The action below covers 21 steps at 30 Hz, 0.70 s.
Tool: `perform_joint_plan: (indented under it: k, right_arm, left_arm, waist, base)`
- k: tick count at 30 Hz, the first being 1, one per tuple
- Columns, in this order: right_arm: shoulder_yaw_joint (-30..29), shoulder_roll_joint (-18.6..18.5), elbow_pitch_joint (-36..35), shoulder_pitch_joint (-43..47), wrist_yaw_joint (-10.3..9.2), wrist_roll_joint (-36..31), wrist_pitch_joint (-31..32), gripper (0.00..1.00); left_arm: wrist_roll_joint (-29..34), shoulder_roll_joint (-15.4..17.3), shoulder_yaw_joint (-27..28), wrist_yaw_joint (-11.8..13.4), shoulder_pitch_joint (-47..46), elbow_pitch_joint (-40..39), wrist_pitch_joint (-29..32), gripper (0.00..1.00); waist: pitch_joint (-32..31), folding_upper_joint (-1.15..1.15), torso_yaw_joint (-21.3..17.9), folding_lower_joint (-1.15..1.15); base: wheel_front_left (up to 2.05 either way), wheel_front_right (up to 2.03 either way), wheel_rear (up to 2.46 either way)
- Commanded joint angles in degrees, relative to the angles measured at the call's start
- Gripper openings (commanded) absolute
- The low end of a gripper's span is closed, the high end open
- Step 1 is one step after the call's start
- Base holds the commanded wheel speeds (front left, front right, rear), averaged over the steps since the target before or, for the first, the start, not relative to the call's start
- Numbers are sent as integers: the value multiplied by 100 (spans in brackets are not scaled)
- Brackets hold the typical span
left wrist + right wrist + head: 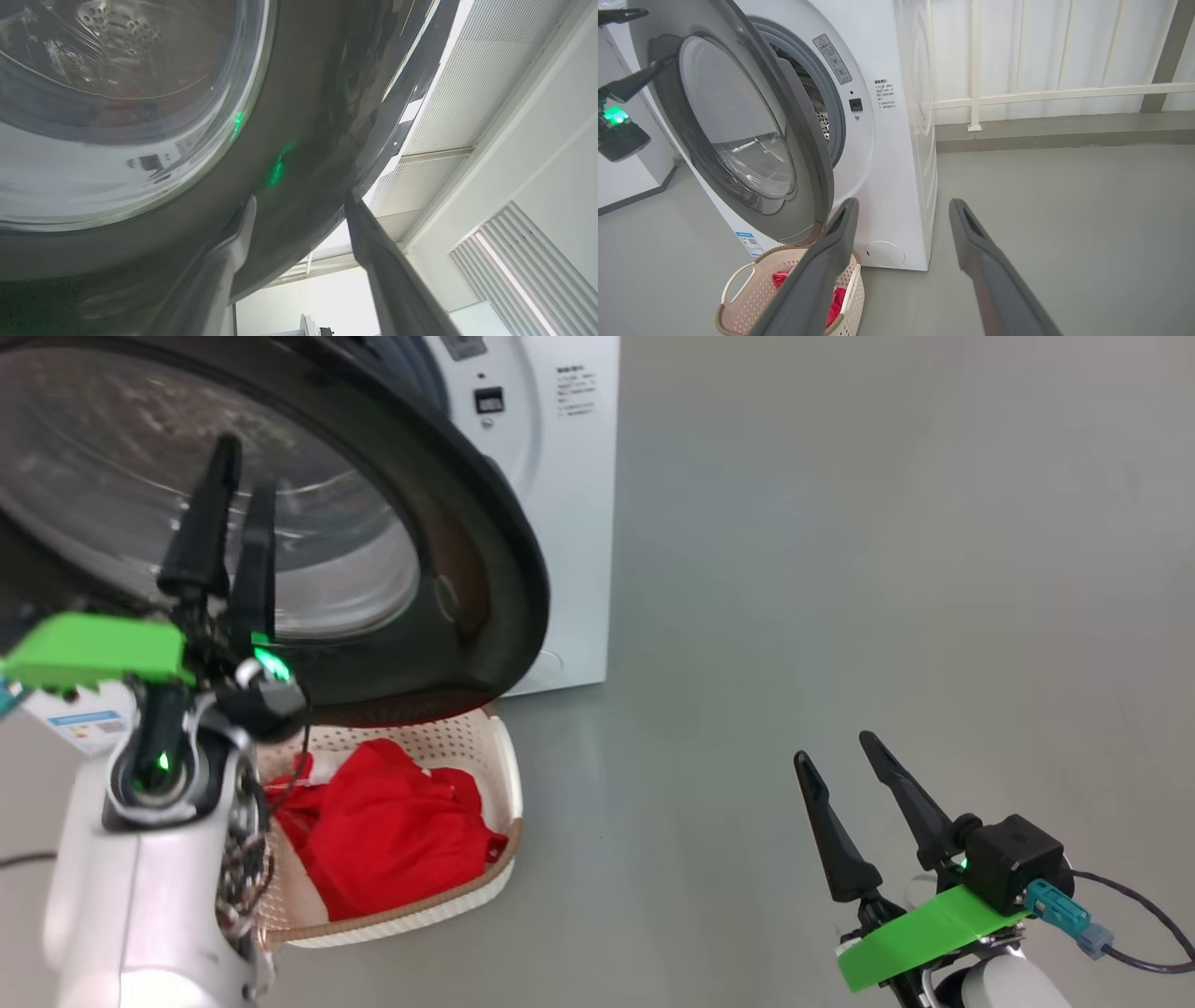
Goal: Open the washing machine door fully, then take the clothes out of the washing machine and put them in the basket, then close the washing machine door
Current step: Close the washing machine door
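Note:
The washing machine point(569, 523) stands at the upper left with its door point(485, 569) swung partly out, black rim and glass bowl facing me. My left gripper point(245, 476) is raised in front of the glass, fingers apart and holding nothing. In the left wrist view the door's rim point(303, 93) lies just beyond the open left gripper point(301, 203). Under the door sits the basket point(499, 756) with red clothes point(392, 831) in it. My right gripper point(834, 751) hangs open and empty over the floor at the lower right. The right wrist view looks past the right gripper point(903, 205) at the door point(803, 140), the washing machine point(887, 186) and the basket point(738, 280).
Bare grey floor point(840, 569) stretches to the right of the machine. A white railing point(1041, 95) and wall run behind it. A white cabinet point(626, 177) stands left of the door. A dark cable point(1139, 905) trails from the right wrist.

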Motion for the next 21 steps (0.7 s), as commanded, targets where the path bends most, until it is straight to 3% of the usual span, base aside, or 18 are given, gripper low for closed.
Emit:
perform_joint_plan:
  k: [1, 7, 14, 18, 21]
  right_arm:
    - [97, -19, -112, -28, 36, 107, -37, 100]
    - [65, -19, -72, 86, 36, 147, -37, 100]
    - [-63, -19, -80, 231, 36, 138, -37, 100]
    - [-133, -19, -129, 255, 36, 98, -37, 100]
    - [-166, -19, -158, 286, 36, 85, -37, 100]
  left_arm:
    - [91, 227, 101, -36, 84, -191, 48, 100]
    - [555, 427, 14, -40, 828, -487, -126, 100]
    - [2420, 975, -741, -42, 1785, -1443, -1417, 100]
    - [3656, 1438, -1378, -42, 2185, -1588, -2271, 100]
    - [4572, 1681, -1595, -42, 2415, -1579, -2528, 100]
  waist:
    - [-167, 0, 171, 0]
    - [-468, 0, 439, 0]
    - [-752, 0, 694, 0]
    - [-861, 0, 770, 0]
    - [-956, 0, 800, 0]
  base:
    - [0, 0, 0]
    - [0, 0, 0]
    - [0, 0, 0]
    - [0, 0, 0]
    - [0, 0, 0]
